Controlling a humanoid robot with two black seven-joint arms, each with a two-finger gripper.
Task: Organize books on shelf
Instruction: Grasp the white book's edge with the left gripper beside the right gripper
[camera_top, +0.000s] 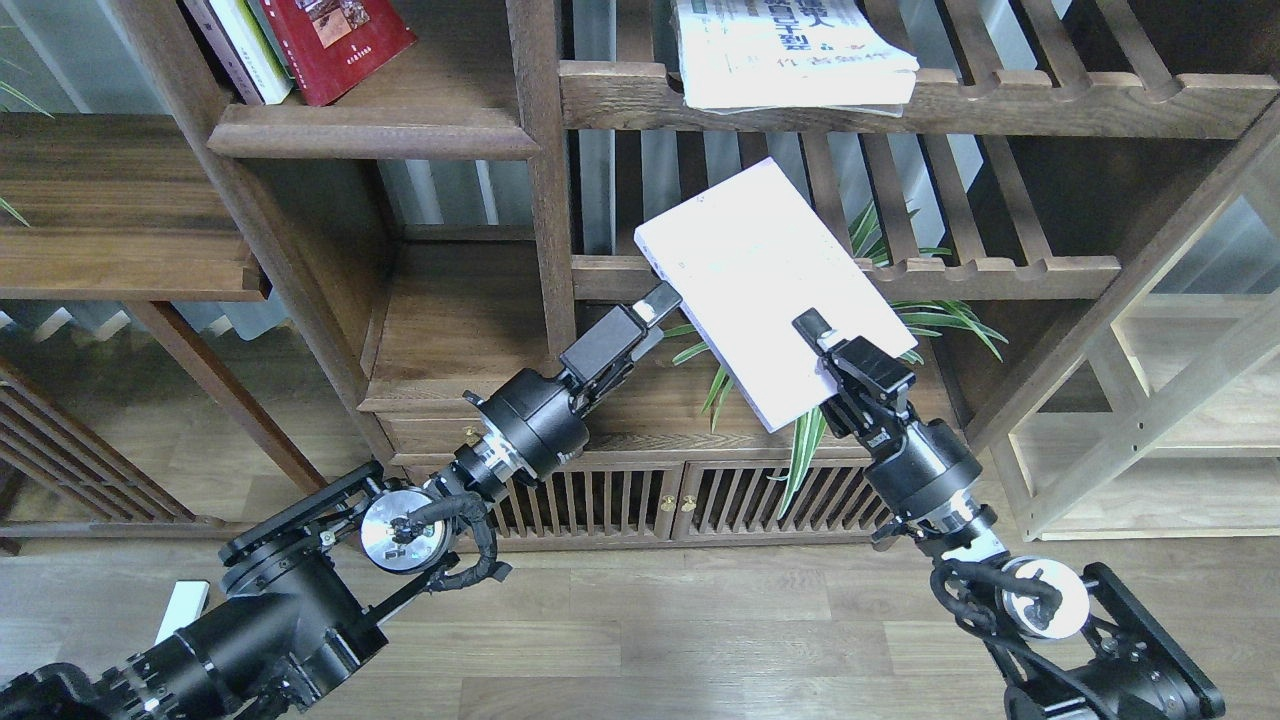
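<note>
My right gripper (822, 350) is shut on the lower edge of the thick pale lavender-white book (750, 270), holding it tilted in the air in front of the slatted racks. The book's left corner sits just above my left gripper (655, 305), whose fingers look like one dark block with a pale tip. The thin red book (340, 35) leans with a few other books on the dark plank shelf (370, 140) at the upper left. The large white book with blue characters (790, 50) lies flat on the upper slatted rack.
A green spider plant (940, 318) stands behind the held book on the low cabinet (620, 500) with slatted doors. A vertical post (545, 180) divides the plank shelf from the slatted racks (1000, 270). Another bookcase frame rises at the right.
</note>
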